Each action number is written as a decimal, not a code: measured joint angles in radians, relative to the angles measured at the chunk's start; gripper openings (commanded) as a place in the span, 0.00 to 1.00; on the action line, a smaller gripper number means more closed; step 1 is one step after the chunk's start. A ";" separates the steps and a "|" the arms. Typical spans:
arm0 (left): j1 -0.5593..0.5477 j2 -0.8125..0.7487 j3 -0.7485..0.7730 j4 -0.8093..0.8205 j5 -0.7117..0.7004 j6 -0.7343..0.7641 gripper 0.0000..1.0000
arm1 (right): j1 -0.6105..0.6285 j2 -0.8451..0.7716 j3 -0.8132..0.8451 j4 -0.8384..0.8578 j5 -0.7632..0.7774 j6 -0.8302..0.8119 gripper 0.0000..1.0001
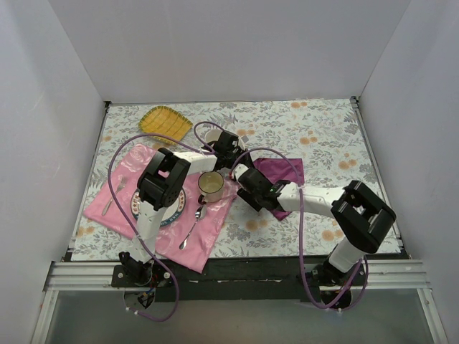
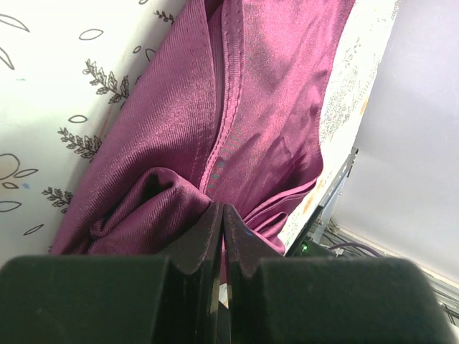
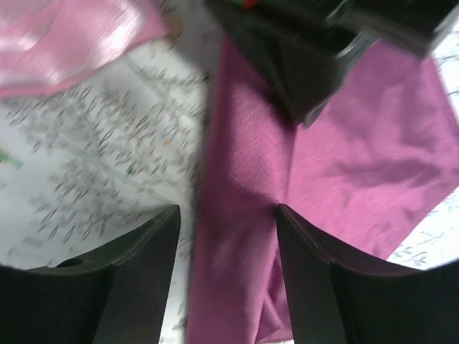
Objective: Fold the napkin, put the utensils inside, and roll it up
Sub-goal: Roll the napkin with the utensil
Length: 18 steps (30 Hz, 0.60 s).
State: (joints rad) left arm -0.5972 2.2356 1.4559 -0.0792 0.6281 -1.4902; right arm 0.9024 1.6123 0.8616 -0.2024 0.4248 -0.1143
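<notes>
Your left gripper [image 2: 219, 213] has its jaws pressed together, and they pinch a bunched fold of the napkin [image 2: 272, 86] at the tips. Your right gripper [image 3: 228, 215] stands well open and holds nothing. Its fingers [image 3: 129, 272] straddle one long edge of the napkin, with cloth lying between them. Seen from above, the napkin lies crumpled on the floral table [image 1: 323, 129], at 3 o'clock from the mug [image 1: 210, 185]. The pink placemat [image 1: 211, 233] lies apart from it, at its 9 o'clock.
</notes>
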 measured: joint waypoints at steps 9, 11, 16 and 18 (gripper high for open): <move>0.006 0.008 0.017 -0.018 0.010 0.003 0.05 | 0.000 0.057 -0.011 0.146 0.110 -0.048 0.37; 0.014 0.011 0.021 -0.022 0.014 0.005 0.05 | -0.006 0.061 -0.019 0.169 0.088 -0.045 0.27; 0.026 0.024 0.068 -0.084 0.019 0.037 0.07 | -0.061 0.064 -0.018 0.193 -0.010 -0.040 0.14; 0.028 0.036 0.106 -0.127 0.014 0.056 0.09 | -0.105 0.064 -0.006 0.190 -0.086 -0.038 0.10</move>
State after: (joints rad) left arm -0.5690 2.2719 1.5623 -0.2058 0.6418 -1.4338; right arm 0.7975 1.6760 0.8558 -0.0120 0.3386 -0.1520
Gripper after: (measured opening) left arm 0.061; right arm 0.251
